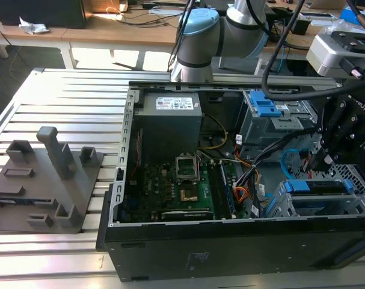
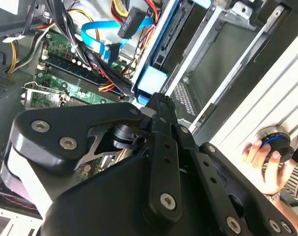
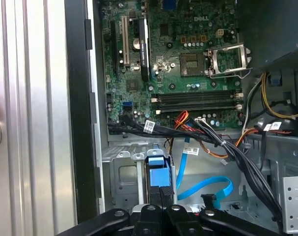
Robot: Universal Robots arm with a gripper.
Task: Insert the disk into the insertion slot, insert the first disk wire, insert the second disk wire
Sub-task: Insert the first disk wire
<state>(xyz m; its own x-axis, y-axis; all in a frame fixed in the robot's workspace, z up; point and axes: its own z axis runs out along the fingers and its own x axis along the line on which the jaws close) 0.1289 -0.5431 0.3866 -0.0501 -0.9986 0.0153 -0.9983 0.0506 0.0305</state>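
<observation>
The disk (image 1: pixel 317 186), grey in a bright blue carrier, lies in the top bay of the insertion slot (image 1: pixel 308 209), a silver perforated cage at the exterior view's right inside the open computer case. My gripper (image 1: pixel 334 158) hangs just above that cage. In the first wrist view its fingers (image 3: pixel 162 195) stand together, shut, with the tips against the carrier's blue end (image 3: pixel 156 169). The second wrist view has the same blue end (image 2: pixel 151 78) just past the fingertip. A loose blue flat wire (image 3: pixel 207 187) lies beside the cage. A black plug on red and yellow wires (image 2: pixel 131 22) hangs nearby.
The motherboard (image 1: pixel 182 180) fills the case floor, with a black wire bundle (image 3: pixel 188 132) across it. A larger grey bay with blue latches (image 1: pixel 272 114) stands behind the cage. A grey fixture plate (image 1: pixel 44 180) lies on the slatted table. A person's hand (image 2: pixel 264 162) rests on a knob.
</observation>
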